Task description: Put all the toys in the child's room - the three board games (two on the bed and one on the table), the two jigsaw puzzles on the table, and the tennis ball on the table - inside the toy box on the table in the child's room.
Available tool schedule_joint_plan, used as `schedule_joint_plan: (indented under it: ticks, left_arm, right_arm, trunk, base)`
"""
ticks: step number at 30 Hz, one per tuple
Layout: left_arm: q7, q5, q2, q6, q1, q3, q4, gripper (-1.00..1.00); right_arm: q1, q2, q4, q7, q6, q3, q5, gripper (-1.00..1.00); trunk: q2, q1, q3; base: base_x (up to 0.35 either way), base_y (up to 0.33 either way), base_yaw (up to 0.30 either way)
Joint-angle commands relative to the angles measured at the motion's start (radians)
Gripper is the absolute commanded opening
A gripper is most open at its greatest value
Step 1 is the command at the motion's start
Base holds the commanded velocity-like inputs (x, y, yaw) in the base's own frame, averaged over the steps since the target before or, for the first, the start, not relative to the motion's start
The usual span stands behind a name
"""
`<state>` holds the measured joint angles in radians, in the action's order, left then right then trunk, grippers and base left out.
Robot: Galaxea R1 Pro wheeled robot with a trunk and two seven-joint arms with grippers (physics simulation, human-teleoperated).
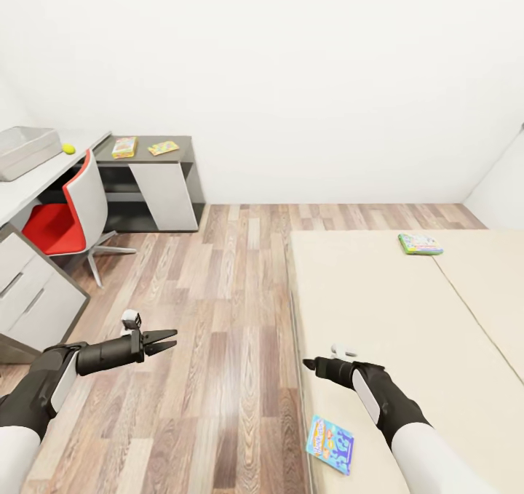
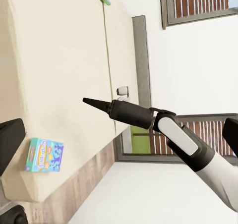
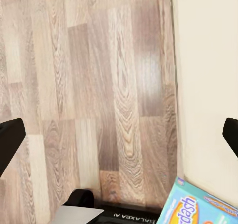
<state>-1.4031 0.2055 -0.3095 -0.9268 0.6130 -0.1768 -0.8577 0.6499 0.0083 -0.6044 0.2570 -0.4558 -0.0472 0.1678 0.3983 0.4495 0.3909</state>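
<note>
Head view: the left gripper [image 1: 164,341] hangs jaws apart over wood-plank floor [image 1: 218,319]; the right gripper [image 1: 313,365], open, nears the cream-covered bed [image 1: 378,312], blue cartoon board game [image 1: 330,444] lower centre, pale green one [image 1: 420,244] right. Upper left, the grey toy box [image 1: 25,150] is cropped.

Left wrist view: the blue game [image 2: 44,155] lies lower left.

Right wrist view: its cover [image 3: 198,207] is cut off; finger edges stand wide.

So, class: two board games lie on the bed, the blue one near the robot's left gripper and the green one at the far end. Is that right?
Not quite. The head view shows the blue board game on the bed near the right gripper, not the left. The green one does lie at the far end.
</note>
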Motion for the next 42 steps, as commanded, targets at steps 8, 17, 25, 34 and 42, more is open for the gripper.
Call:
schedule_joint_plan:
  ticks: [8,17,25,34,42]
  left_arm:
    - [-0.002,0.002,0.0,-0.01,0.001,0.0,0.0,1.0]
    - [-0.002,0.002,0.0,-0.01,0.001,0.0,0.0,1.0]
    - [-0.002,0.002,0.0,-0.01,0.001,0.0,0.0,1.0]
    - [-0.002,0.002,0.0,-0.01,0.001,0.0,0.0,1.0]
    - [-0.002,0.003,-0.001,-0.01,0.001,0.0,0.0,1.0]
  right_arm:
    - [0.0,0.001,-0.002,0.002,-0.007,-0.005,0.004,1.0]
    - [0.0,0.001,-0.002,0.002,-0.007,-0.005,0.004,1.0]
    - [0.0,0.001,-0.002,0.002,-0.007,-0.005,0.004,1.0]
    - [0.0,0.001,-0.002,0.002,-0.007,-0.005,0.005,1.0]
    - [0.0,0.001,-0.002,0.002,-0.007,-0.005,0.004,1.0]
  trunk:
    - [0.002,0.001,0.001]
    - [0.002,0.001,0.001]
    - [0.002,0.001,0.001]
    - [0.002,0.001,0.001]
    - [0.002,0.001,0.001]
  base:
    - [0.0,0.253,-0.002]
    - [0.0,0.282,0.0]
    - [0.0,0.284,0.0]
    - [0.048,0.284,0.0]
    - [0.094,0.268,-0.128]
